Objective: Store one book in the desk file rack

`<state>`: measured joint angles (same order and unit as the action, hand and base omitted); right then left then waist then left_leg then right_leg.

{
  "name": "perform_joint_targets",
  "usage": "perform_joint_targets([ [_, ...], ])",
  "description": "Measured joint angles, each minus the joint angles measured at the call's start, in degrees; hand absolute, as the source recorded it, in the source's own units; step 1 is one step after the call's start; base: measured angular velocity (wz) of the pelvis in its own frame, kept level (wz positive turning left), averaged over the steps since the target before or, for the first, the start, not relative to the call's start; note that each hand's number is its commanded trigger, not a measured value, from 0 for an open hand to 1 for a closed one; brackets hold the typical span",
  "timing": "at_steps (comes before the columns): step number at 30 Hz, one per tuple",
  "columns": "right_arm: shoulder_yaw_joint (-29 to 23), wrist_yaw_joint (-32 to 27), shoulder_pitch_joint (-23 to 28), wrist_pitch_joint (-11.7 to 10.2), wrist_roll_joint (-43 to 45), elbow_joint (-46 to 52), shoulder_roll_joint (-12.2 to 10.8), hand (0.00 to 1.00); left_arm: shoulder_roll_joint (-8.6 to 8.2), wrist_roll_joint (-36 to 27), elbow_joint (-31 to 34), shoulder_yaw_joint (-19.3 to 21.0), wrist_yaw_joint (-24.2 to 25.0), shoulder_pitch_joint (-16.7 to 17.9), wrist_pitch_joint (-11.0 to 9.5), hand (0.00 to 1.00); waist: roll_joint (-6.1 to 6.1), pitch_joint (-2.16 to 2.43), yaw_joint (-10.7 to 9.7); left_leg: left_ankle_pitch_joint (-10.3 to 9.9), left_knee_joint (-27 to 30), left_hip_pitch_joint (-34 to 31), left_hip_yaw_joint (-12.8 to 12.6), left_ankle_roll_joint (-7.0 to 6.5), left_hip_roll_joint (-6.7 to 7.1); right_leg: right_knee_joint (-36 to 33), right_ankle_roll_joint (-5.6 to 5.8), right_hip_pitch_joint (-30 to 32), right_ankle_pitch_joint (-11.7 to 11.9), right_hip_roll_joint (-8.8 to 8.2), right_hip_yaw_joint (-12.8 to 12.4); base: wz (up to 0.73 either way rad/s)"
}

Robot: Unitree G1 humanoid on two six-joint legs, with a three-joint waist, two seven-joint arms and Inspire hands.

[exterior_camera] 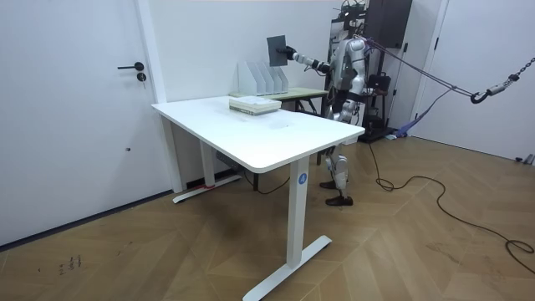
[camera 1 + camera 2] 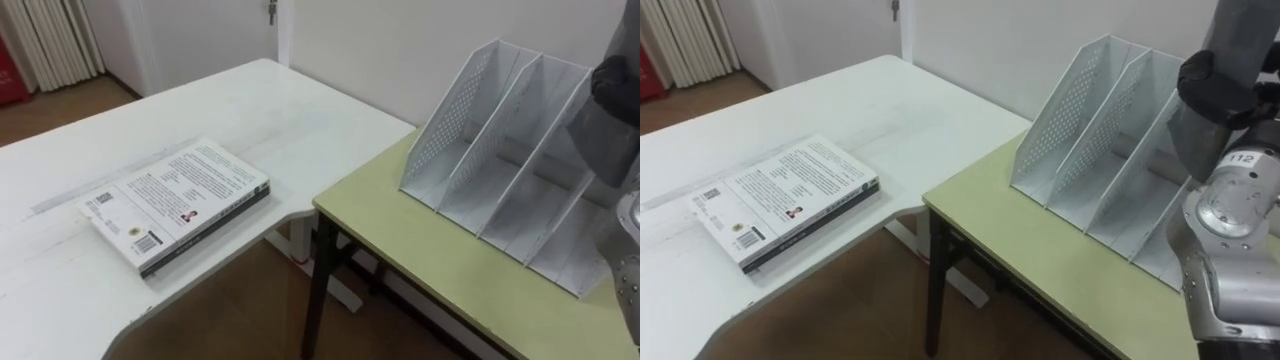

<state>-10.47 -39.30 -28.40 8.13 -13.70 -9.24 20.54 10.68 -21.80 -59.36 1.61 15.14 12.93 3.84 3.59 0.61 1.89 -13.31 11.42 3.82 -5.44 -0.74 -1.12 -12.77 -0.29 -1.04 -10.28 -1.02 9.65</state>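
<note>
A white perforated file rack [image 2: 500, 150] with several slots stands on the green table [image 2: 430, 265]. My right hand [image 1: 290, 53] is raised above the rack [image 1: 261, 79], shut on the edge of a dark book [image 1: 277, 48] that it holds upright. In the eye views that hand [image 2: 1223, 88] shows dark over the rack's right slots, above the silver forearm. A second, white-covered book [image 2: 180, 203] lies flat on the white desk [image 2: 60, 300] to my left. My left hand [image 1: 358, 85] is down beside my body.
I stand at the green table, behind the white desk [image 1: 276, 138]. The two tabletops meet edge to edge. A white wall rises right behind the rack. A door [image 1: 75, 100] is at the room view's left.
</note>
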Motion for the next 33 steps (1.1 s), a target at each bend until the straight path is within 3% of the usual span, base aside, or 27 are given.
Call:
perform_joint_targets([
  [27,-0.5,-1.9,-0.3,0.3,-1.5,-1.6,0.6,1.0,0.05,0.0,0.0,0.5,-3.8,0.1,0.9,0.0,-0.4,0.02,0.0,0.2,0.0,-0.4,1.0,0.16,0.03,0.1,-0.09,0.0,0.0,-0.01,0.8,0.01],
  [33,-0.5,-1.8,-3.0,0.4,-4.2,-8.8,1.9,1.0,0.11,0.0,0.2,1.3,-5.0,0.2,1.0,0.0,-0.11,-0.15,0.1,0.2,0.0,-0.4,1.0,0.16,0.03,0.2,-0.1,0.0,0.0,-0.03,0.8,0.0],
])
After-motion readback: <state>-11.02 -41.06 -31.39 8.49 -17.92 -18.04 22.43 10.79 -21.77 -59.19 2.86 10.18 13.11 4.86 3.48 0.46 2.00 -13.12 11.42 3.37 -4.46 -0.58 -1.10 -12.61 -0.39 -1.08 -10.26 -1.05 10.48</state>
